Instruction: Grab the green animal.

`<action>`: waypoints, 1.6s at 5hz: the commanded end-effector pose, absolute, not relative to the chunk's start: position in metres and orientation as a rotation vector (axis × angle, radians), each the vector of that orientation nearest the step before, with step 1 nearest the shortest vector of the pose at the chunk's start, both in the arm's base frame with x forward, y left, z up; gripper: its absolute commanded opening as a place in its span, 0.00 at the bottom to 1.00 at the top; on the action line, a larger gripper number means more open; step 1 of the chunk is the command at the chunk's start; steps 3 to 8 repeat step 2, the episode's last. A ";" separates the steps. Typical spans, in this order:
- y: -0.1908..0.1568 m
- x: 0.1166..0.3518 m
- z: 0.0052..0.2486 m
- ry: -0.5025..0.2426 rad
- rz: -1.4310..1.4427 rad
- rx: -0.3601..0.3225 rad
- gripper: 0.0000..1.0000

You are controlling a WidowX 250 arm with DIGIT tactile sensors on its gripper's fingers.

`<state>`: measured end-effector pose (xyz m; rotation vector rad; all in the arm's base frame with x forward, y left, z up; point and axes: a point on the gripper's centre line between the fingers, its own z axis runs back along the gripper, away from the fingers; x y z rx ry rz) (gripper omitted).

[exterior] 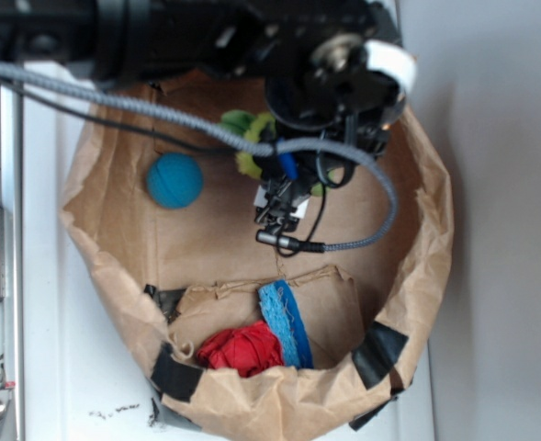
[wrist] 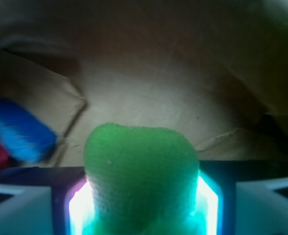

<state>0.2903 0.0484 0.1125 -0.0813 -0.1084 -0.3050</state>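
Item: end effector (wrist: pixel 143 205), fingers (wrist: pixel 210 200) clamped on the green animal (wrist: pixel 141 171), which sits between them, pinched so it can be lifted
Behind: paper bag wall (wrist: pixel 148 93) containing the lot; blue cloth (wrist: pixel 19 129), red cloth (exterior: pixel 242 349), teal ball (exterior: pixel 174 180) lying apart, untouched

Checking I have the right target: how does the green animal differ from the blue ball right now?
The green animal is fuzzy yellow-green and irregular; the blue ball is teal and round. The animal sits between the gripper fingers, partly hidden under the arm; the ball lies free and apart. Both are inside the paper bag.
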 end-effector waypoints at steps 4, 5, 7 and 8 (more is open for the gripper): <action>0.054 0.276 0.181 -0.146 -0.355 -0.020 1.00; 0.054 0.276 0.181 -0.146 -0.355 -0.020 1.00; 0.054 0.276 0.181 -0.146 -0.355 -0.020 1.00; 0.054 0.276 0.181 -0.146 -0.355 -0.020 1.00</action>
